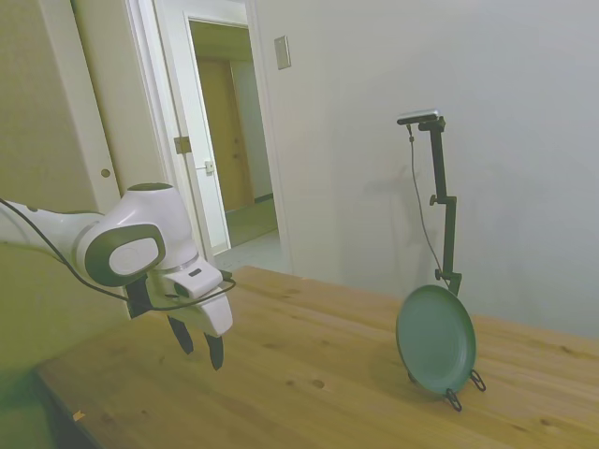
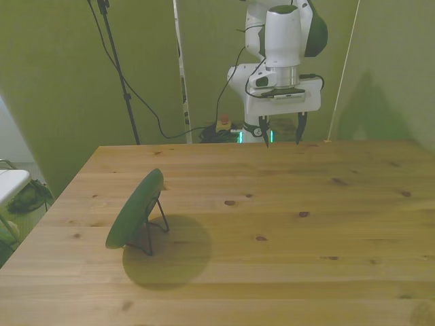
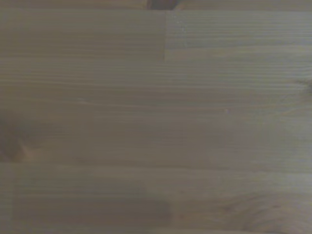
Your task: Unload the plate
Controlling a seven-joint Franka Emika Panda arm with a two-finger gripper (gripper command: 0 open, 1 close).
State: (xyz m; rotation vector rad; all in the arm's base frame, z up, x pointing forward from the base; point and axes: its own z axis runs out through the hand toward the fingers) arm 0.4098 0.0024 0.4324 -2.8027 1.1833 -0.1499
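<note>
Nothing looks done yet: the plate [image 1: 436, 339] stands nearly upright in its wire stand [image 1: 464, 388], on the front view's left part of the desk [image 2: 285, 224]. The gripper [image 2: 283, 138] hangs empty, jaws wide, above the desk's far edge, well apart from the plate. Bare wood lies between them, leaving room to approach.

Plate [image 1: 435, 339] upright on wire stand [image 1: 465, 391]; gripper [image 1: 199, 353] well apart, open-fingered

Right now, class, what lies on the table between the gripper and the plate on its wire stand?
Nothing: only bare wooden table separates the gripper from the plate propped on its wire stand, as the front view shows.
</note>
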